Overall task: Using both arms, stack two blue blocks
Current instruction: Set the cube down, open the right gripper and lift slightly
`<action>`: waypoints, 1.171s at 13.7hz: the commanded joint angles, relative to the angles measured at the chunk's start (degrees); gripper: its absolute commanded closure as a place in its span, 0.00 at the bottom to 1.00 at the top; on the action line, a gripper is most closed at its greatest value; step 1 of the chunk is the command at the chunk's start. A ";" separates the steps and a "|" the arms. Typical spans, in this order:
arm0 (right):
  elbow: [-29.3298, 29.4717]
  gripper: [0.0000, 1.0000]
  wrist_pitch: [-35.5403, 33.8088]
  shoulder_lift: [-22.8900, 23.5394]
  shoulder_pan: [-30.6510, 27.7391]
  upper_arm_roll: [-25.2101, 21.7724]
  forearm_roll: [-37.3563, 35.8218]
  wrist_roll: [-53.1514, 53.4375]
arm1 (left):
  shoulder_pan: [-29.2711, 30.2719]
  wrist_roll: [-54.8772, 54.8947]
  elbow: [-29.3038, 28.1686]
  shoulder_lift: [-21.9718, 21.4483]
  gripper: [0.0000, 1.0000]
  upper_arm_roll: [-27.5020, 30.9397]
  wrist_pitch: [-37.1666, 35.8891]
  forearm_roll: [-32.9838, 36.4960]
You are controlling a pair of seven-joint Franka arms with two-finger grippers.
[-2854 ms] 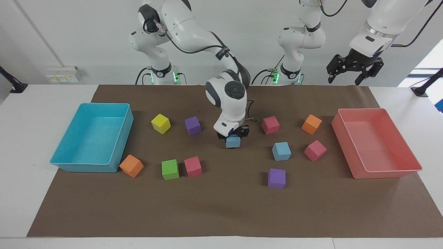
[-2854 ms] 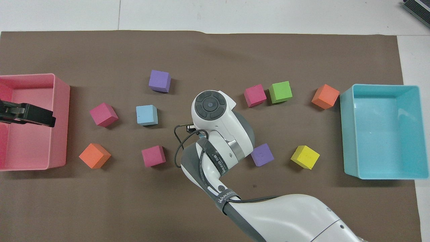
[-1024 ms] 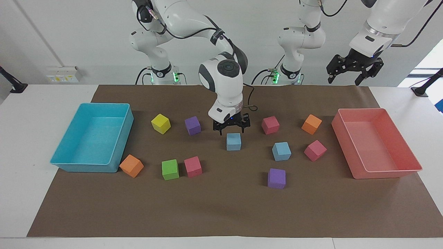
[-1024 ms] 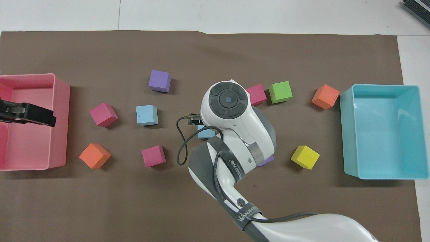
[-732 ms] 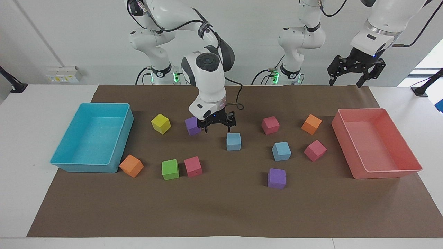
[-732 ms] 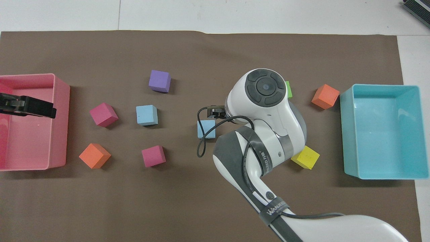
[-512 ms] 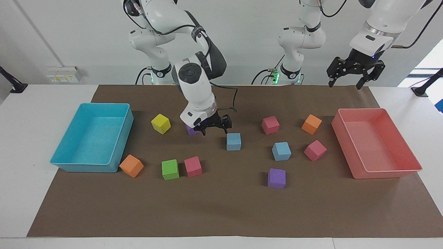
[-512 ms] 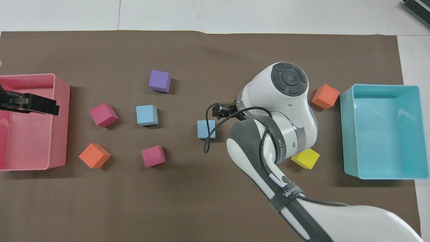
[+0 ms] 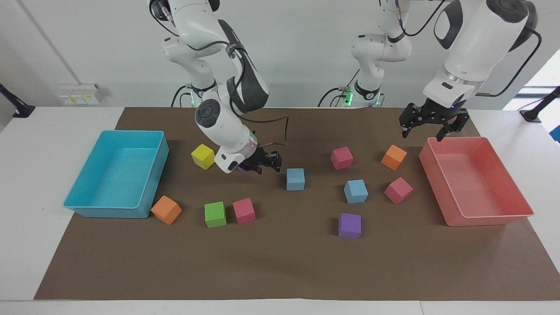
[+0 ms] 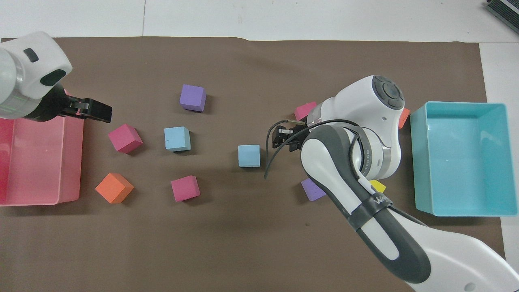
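One blue block (image 9: 295, 179) sits mid-mat; our right gripper (image 9: 267, 163) beside it, grip unclear. Left gripper (image 9: 431, 129), spread empty, must fetch the other blue block (image 9: 355, 191).

From above, your right arm's white wrist (image 10: 357, 134) covers a lot — the small green foam cube (image 9: 215, 214) is gone entirely, and only slivers show of the yellow cube (image 10: 378, 186) and the orange cube (image 10: 404, 114). In the facing view that purple cube (image 9: 243, 166) is nearly buried under the right gripper (image 9: 267, 162) — you can't tell how its fingertips stand.
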 commanded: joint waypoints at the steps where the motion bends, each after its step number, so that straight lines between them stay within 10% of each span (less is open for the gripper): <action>1: -2.68 1.00 1.07 -0.72 -1.91 0.65 3.77 -2.89 | -1.31 -0.58 -4.84 -0.78 0.00 0.57 5.56 0.00; 16: -7.43 1.00 2.91 5.26 -4.46 0.65 30.14 -13.52 | -9.31 -12.80 -19.08 10.74 0.00 0.66 31.51 0.00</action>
